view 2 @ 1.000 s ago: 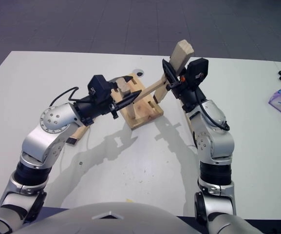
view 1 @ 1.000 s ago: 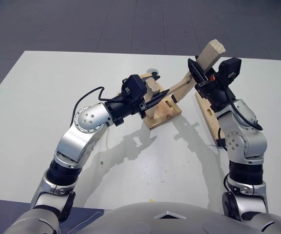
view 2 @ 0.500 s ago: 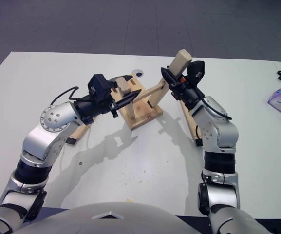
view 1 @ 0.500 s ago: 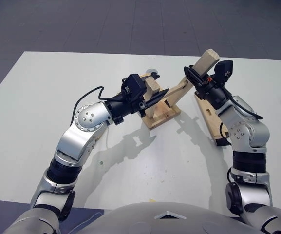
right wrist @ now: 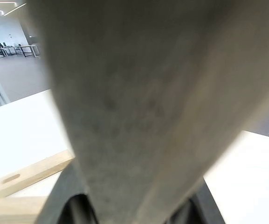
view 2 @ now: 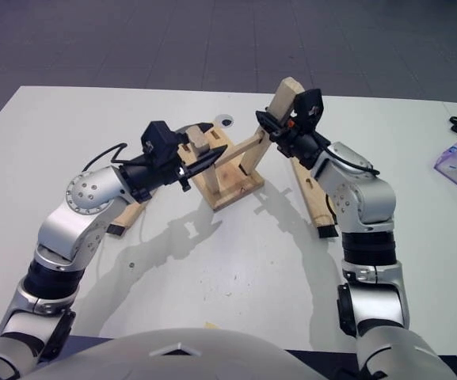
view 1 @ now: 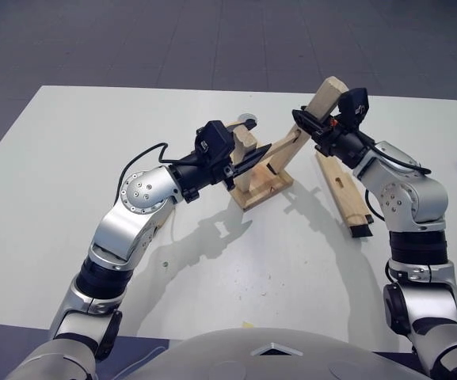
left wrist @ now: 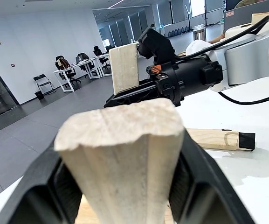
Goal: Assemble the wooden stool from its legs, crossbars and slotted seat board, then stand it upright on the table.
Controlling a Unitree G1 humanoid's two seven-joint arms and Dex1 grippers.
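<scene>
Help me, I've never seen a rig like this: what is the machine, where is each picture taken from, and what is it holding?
It is a humanoid robot with two arms, each ending in a two-finger gripper. The two wide pictures come from cameras in its head, looking down at a white table; the two close-ups come from its wrists. The left gripper is shut on a wooden leg, the right gripper on a second leg; both legs run down to the seat board on the table. A loose wooden bar lies beside it.
</scene>
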